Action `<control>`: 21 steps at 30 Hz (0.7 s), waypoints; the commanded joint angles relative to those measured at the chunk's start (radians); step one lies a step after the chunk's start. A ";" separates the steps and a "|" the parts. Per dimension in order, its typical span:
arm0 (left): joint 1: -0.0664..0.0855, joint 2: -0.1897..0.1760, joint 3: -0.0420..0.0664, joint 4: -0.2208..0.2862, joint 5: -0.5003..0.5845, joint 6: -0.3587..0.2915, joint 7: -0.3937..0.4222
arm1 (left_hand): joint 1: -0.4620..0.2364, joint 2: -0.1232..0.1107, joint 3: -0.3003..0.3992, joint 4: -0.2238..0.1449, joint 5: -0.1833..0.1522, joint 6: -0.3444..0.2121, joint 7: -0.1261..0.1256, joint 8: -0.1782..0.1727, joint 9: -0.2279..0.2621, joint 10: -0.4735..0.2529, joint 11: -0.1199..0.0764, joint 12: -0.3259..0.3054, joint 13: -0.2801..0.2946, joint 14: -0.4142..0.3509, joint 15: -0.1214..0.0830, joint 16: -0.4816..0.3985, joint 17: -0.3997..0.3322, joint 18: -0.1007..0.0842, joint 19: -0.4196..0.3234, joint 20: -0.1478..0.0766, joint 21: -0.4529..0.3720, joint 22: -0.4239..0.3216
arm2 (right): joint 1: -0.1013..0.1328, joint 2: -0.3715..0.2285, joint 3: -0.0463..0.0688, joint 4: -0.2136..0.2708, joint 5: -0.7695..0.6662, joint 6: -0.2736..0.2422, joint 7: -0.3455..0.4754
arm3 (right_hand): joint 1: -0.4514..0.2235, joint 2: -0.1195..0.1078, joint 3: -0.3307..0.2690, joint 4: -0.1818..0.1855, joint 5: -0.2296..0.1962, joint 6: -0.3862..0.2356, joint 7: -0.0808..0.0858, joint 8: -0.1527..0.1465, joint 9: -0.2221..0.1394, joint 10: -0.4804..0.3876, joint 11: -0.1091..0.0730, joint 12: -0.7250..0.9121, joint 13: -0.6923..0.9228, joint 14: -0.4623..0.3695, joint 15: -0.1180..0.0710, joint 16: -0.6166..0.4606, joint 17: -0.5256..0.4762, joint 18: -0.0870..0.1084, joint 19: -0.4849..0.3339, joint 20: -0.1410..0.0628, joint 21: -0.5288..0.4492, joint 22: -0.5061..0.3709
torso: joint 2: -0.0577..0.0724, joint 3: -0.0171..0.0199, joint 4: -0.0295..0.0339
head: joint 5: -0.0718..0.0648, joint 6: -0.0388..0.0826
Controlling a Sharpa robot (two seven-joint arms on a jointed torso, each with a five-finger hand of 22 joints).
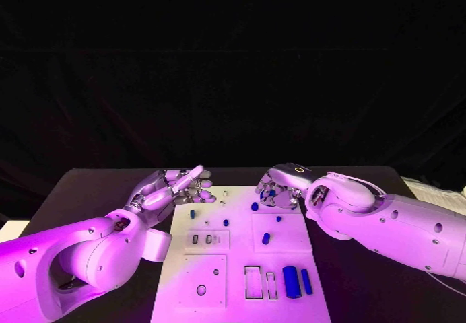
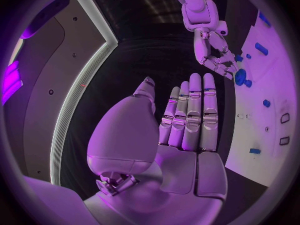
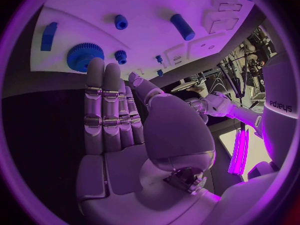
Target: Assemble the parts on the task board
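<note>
The black table (image 1: 97, 185) carries the white task board (image 1: 291, 235) at its middle, a long plate running from the near edge toward twelve o'clock.

The left hand (image 1: 175, 188) hangs over the table just off the board's far corner at about ten o'clock; in its own wrist view its fingers (image 2: 194, 115) lie straight and side by side with nothing in the palm, so it is released. The right hand (image 1: 281, 185) is above the board's far edge at about one o'clock. Its wrist view shows flat, straight fingers (image 3: 103, 105) and a bare palm, also released, fingertips close to the gear.

The blue parts all lie on the board. A toothed gear (image 3: 84, 56) sits at the far edge under the right hand. Two upright blue bars (image 1: 290, 279) stand side by side at the near end, about five o'clock, beside two outlined slots (image 1: 254, 282). A short cylinder (image 1: 266, 237) lies at the board's centre. Smaller pegs (image 1: 226, 222) are scattered toward eleven o'clock, apart from both hands.
</note>
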 commanded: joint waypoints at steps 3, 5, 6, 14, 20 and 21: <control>0.005 -0.004 0.001 0.012 0.014 0.023 0.002 | 0.001 0.013 -0.009 -0.002 -0.001 0.000 0.005 -0.007 0.001 -0.004 0.005 -0.005 0.002 -0.007 0.005 -0.009 0.003 0.011 0.002 0.003 -0.005 -0.002 | 0.004 0.011 0.000 -0.007 -0.077 0.074 -0.054 | 0.000 -0.025 0.016 0.032 -0.009 -0.010 -0.003 -0.006 -0.002 -0.035 0.005 -0.004 -0.002 0.046 -0.007 0.087 0.056 0.009 0.017 -0.002 0.053 0.032 | 0.012 -0.0008 0.0046 | 0.000 0.002; 0.006 -0.005 0.001 0.013 0.014 0.024 0.002 | 0.001 0.014 -0.011 -0.002 -0.001 0.000 0.006 -0.008 0.001 -0.005 0.006 -0.006 0.002 -0.008 0.006 -0.010 0.004 0.011 0.001 0.003 -0.006 -0.002 | 0.005 0.015 0.000 -0.012 -0.079 0.083 -0.057 | 0.001 -0.032 0.024 0.044 -0.011 -0.014 -0.004 -0.005 -0.002 -0.050 0.009 -0.004 -0.002 0.044 -0.006 0.123 0.079 0.010 0.017 -0.003 0.076 0.047 | 0.013 -0.0009 0.0051 | 0.000 0.003; 0.007 -0.005 0.001 0.013 0.015 0.024 0.001 | 0.001 0.014 -0.011 -0.002 -0.001 0.000 0.006 -0.008 0.001 -0.005 0.006 -0.006 0.002 -0.008 0.006 -0.010 0.004 0.011 0.001 0.003 -0.006 -0.002 | 0.005 0.018 0.000 -0.015 -0.080 0.087 -0.058 | 0.001 -0.034 0.027 0.048 -0.012 -0.016 -0.003 -0.006 -0.002 -0.058 0.010 -0.005 -0.003 0.046 -0.006 0.136 0.087 0.009 0.018 -0.002 0.085 0.053 | 0.014 -0.0009 0.0056 | 0.000 0.003; 0.008 -0.006 0.001 0.015 0.015 0.026 -0.002 | 0.002 0.015 -0.015 -0.003 -0.001 -0.002 0.007 -0.010 0.001 -0.006 0.007 -0.008 0.002 -0.010 0.007 -0.013 0.007 0.011 0.000 0.004 -0.008 -0.003 | 0.006 0.049 0.000 -0.044 -0.083 0.113 -0.057 | 0.017 -0.056 0.054 0.095 -0.017 -0.028 -0.001 -0.005 -0.001 -0.087 0.012 -0.004 -0.003 0.042 -0.005 0.366 0.274 -0.020 0.037 0.002 0.338 0.317 | 0.020 -0.0004 0.0083 | 0.003 0.006; 0.009 -0.007 0.001 0.017 0.015 0.028 -0.005 | 0.003 0.017 -0.018 -0.005 -0.001 -0.003 0.008 -0.012 0.001 -0.009 0.008 -0.010 0.002 -0.011 0.007 -0.015 0.009 0.011 0.000 0.005 -0.009 -0.004 | 0.006 0.065 -0.001 -0.062 -0.083 0.129 -0.054 | 0.028 -0.064 0.063 0.115 -0.018 -0.030 -0.001 -0.004 0.000 -0.095 0.015 -0.003 -0.003 0.035 -0.003 0.460 0.360 -0.026 0.025 0.007 0.424 0.406 | 0.023 -0.0014 0.0080 | 0.004 0.006; 0.009 -0.008 0.001 0.017 0.015 0.028 -0.005 | 0.003 0.017 -0.018 -0.005 -0.001 -0.003 0.008 -0.012 0.001 -0.009 0.008 -0.010 0.002 -0.011 0.007 -0.015 0.009 0.011 0.000 0.005 -0.009 -0.004 | 0.006 0.066 -0.001 -0.064 -0.083 0.131 -0.054 | 0.029 -0.064 0.064 0.117 -0.018 -0.030 -0.001 -0.004 0.000 -0.095 0.016 -0.003 -0.002 0.033 -0.004 0.466 0.365 -0.027 0.023 0.008 0.430 0.411 | 0.024 -0.0013 0.0077 | 0.004 0.007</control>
